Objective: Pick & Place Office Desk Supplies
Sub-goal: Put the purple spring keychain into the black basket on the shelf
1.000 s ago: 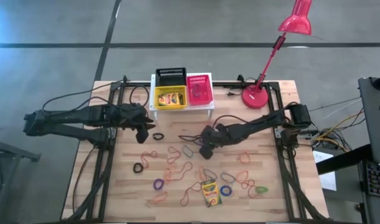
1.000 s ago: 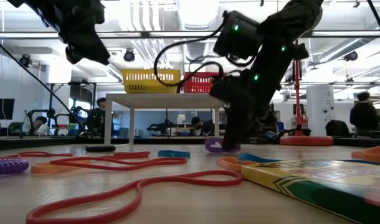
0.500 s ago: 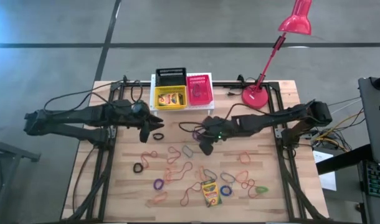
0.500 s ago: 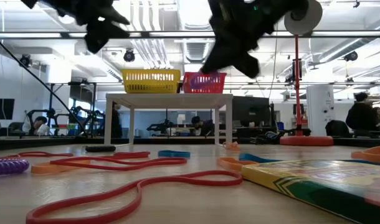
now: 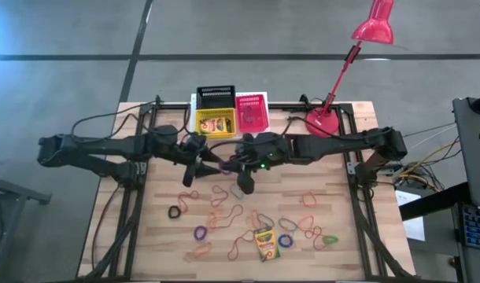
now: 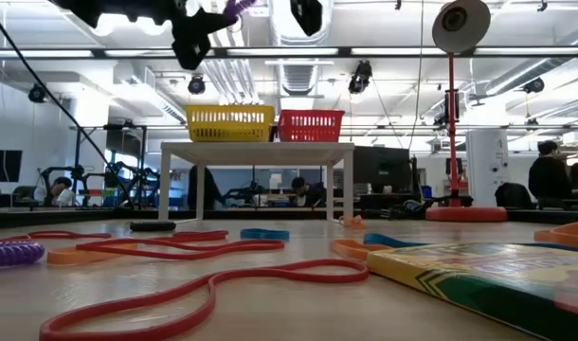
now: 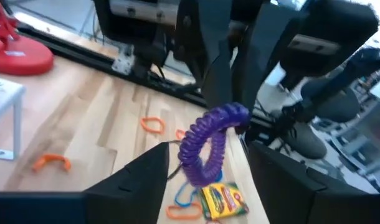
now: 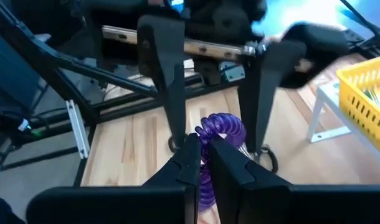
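A purple coiled band [image 7: 205, 146] hangs in the air over the table's middle, in my right gripper [image 8: 201, 142], which is shut on it. My left gripper [image 7: 207, 163] is open, with one finger on each side of the coil and a gap to it on both sides. In the high view the two grippers meet, left gripper [image 5: 199, 163] and right gripper [image 5: 238, 167]. Several rubber-band loops [image 5: 224, 216] and one crayon box [image 5: 264, 244] lie flat on the table. A second crayon box [image 5: 215, 124] lies in the yellow basket [image 5: 201, 118]. My right gripper pinches the purple coil between its two fingers at the coil's upper end [image 7: 232, 116]. The fingers [image 7: 218, 81] come from the table's right side, slanting down. The coil is lifted clear of the table and hangs curved below them.
Black basket [image 5: 216, 95], yellow basket and red basket [image 5: 252, 112] sit on the white stand [image 5: 194, 134] at the far edge. The red lamp's base [image 5: 323, 122] stands far right. Loops and the crayon box [image 6: 488, 270] cover the near half of the table.
My right gripper has risen from the table with the purple coil and moved left toward the table's middle, so the coil is lifted clear. My left gripper has moved right toward it, and its fingers now stand around the coil.
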